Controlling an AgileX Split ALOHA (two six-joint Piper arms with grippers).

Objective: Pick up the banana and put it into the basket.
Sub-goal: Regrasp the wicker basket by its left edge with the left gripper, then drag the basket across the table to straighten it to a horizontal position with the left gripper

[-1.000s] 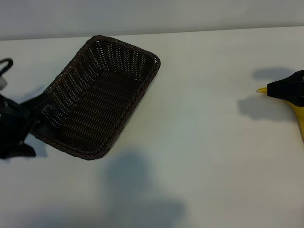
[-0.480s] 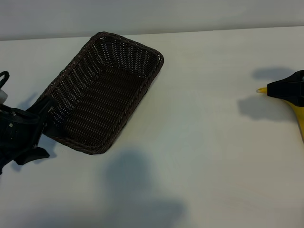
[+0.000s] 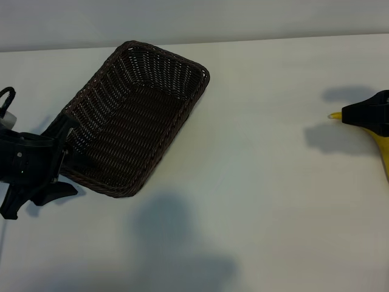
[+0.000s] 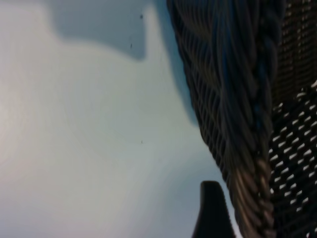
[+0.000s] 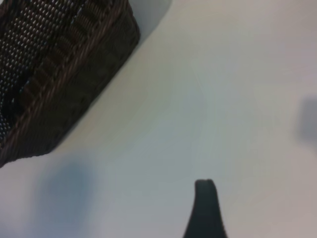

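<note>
Banana (image 3: 384, 155) hangs off the table at the right edge, by the open right gripper (image 3: 368, 115) — not yet carried to the basket (image 3: 130, 115), whose near rim the left gripper (image 3: 58, 167) clasps — transfer and drop remain

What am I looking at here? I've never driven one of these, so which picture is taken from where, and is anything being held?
These are two robot arms at a white table, each ending in a gripper. The wide picture comes from an outside camera looking down on the table. The other two come from cameras on the arms' wrists, so they look along each gripper.

The left gripper is at the end of the dark wicker basket, right against its rim. That is why its wrist picture is filled with weave. I cannot tell whether it grips the basket.

The right gripper, at the far right edge, has its jaws open by the yellow banana near the stem. The basket has nothing in it yet.
</note>
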